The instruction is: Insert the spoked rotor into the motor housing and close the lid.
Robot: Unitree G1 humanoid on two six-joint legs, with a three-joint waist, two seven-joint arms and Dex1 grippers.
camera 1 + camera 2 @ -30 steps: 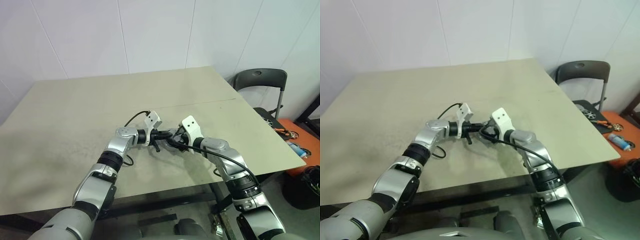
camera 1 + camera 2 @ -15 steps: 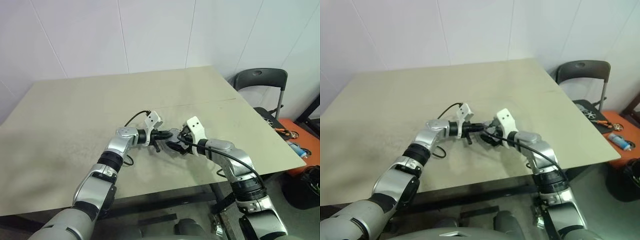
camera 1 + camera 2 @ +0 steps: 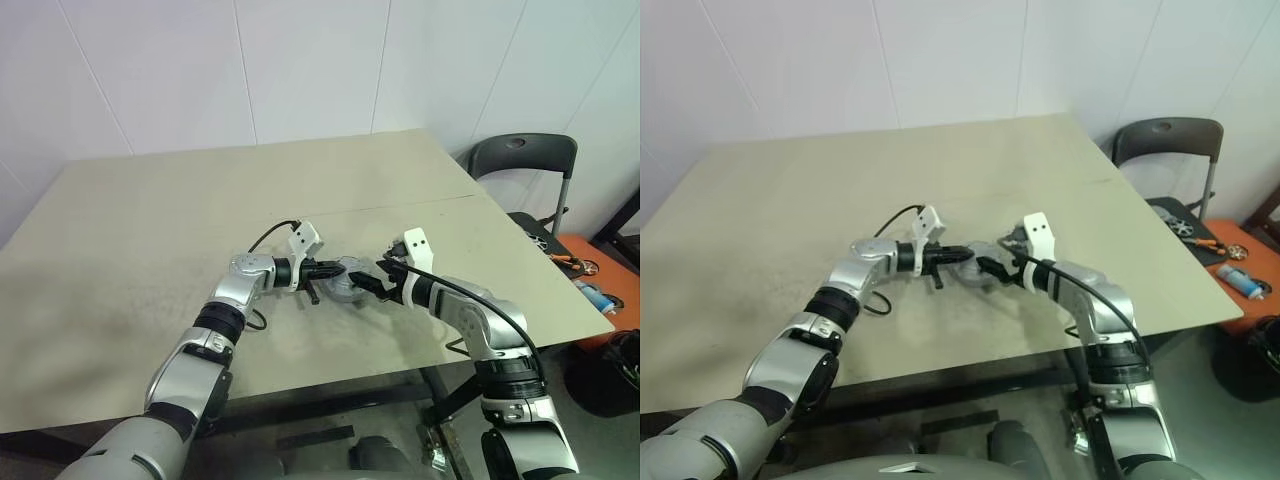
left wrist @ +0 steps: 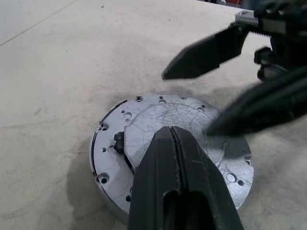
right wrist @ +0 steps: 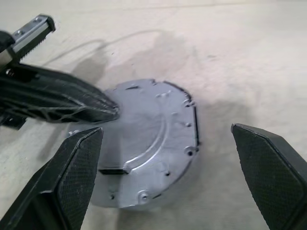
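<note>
So the lid (image 4: 172,143) is already sitting flat on the motor housing (image 3: 347,287), near the middle of the table (image 3: 150,230). Left gripper (image 4: 173,139) is clenched, its tip resting right on top of the lid. Right gripper (image 5: 168,143) is spread wide, one jaw reaching over the lid and the other clear of it. The left one's clearly nearer for a press-down.

No readable text from where I sit.
I can make out no word, number, label or brand on the lid (image 4: 182,139), the table (image 3: 150,230), the wall or the chair (image 3: 520,160).
</note>
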